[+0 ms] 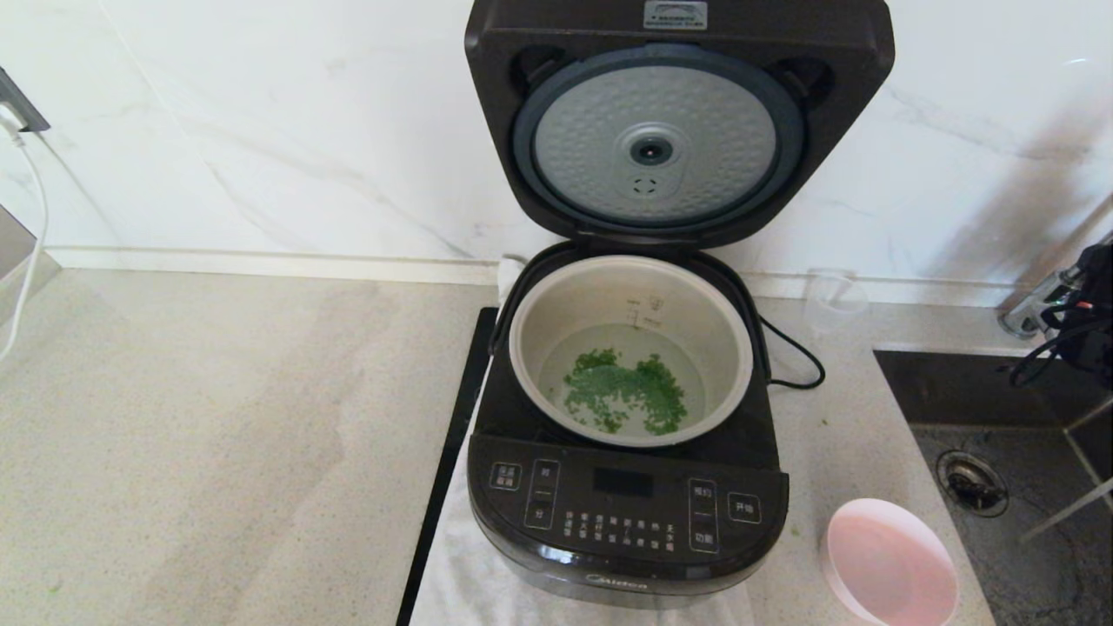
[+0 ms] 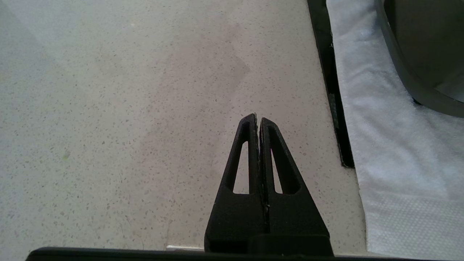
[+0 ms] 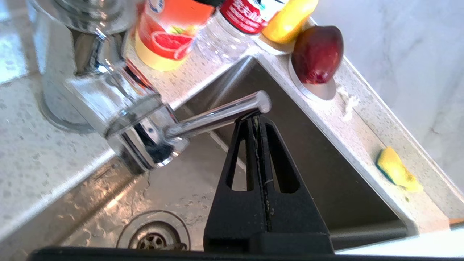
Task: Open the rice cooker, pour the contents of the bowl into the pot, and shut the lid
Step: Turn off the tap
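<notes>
The black rice cooker (image 1: pixel 626 513) stands open on a white towel, its lid (image 1: pixel 678 26) raised upright against the wall with the dimpled silver disc facing me. Inside, the cream pot (image 1: pixel 556 304) holds clear water with chopped green bits (image 1: pixel 622 391) floating in it. The pale pink bowl (image 1: pixel 891 561) sits upright and empty on the counter at the cooker's front right. My left gripper (image 2: pixel 258 117) is shut and empty above bare counter, left of the cooker (image 2: pixel 417 54). My right gripper (image 3: pixel 258 119) is shut and empty over the sink, tips close to the faucet lever (image 3: pixel 217 116).
A clear cup (image 1: pixel 835 300) stands behind the cooker's right side, beside its black cord (image 1: pixel 796 361). The sink (image 1: pixel 1026 539) and faucet (image 1: pixel 1039 304) lie at the right. Bottles (image 3: pixel 170 32), a red fruit (image 3: pixel 317 54) and a yellow sponge (image 3: pixel 397 170) line the sink's ledge.
</notes>
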`<state>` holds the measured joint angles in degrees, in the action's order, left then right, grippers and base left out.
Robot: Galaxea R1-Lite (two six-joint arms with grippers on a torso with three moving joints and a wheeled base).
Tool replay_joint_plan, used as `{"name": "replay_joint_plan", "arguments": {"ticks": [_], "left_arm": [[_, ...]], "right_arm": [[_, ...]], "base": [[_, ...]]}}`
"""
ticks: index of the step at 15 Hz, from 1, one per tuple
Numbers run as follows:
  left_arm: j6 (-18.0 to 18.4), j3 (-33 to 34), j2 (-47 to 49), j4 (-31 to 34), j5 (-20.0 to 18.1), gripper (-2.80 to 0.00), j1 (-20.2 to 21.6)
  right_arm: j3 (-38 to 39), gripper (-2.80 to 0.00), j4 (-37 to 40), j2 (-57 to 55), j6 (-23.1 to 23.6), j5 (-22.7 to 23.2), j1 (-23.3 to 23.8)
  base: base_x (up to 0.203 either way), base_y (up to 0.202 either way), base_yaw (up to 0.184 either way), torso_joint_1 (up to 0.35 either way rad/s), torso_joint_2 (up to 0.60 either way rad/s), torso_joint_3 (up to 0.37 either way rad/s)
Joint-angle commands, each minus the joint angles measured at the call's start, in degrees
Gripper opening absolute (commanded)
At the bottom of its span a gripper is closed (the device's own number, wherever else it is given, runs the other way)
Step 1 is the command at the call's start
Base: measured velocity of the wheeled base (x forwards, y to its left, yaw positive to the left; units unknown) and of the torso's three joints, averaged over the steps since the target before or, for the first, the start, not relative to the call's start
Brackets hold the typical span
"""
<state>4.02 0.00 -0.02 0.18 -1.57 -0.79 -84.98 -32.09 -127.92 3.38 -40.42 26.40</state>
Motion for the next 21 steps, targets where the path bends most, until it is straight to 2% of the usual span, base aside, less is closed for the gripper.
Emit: {"name": "replay_joint_plan", "arguments": {"ticks": [1,9,12,16,18,21], "left_arm": [[0.0,0.1,0.0,0.0,0.0,-2.8,0.0],[0.0,0.1,0.0,0.0,0.0,-2.8,0.0],[0.0,0.1,0.0,0.0,0.0,-2.8,0.0],[0.0,0.1,0.0,0.0,0.0,-2.8,0.0],[0.0,0.1,-0.1,0.0,0.0,-2.8,0.0],[0.0,0.1,0.0,0.0,0.0,-2.8,0.0]], "right_arm": [[-1.8,-2.8,-0.2,-1.9,0.1,-0.2,0.2],[-7.0,-2.8,-0.1,-4.3,0.2,-0.1,-0.3],[-9.5,-2.8,-0.2,-5.1,1.7,-0.1,-0.5],[-9.7,-2.8,-0.2,-5.2,1.7,-0.2,-0.6],[-8.0,-2.8,-0.3,-4.1,1.5,-0.1,-0.6],[-0.7,-2.8,-0.6,3.9,1.0,1.1,-3.0]], "base": [[0.0,0.0,0.0,0.0,0.0,0.0],[0.0,0.0,0.0,0.0,0.0,0.0],[0.0,0.0,0.0,0.0,0.0,0.0],[0.0,0.0,0.0,0.0,0.0,0.0],[0.0,0.0,0.0,0.0,0.0,0.0],[0.0,0.0,0.0,0.0,0.0,0.0]]}}
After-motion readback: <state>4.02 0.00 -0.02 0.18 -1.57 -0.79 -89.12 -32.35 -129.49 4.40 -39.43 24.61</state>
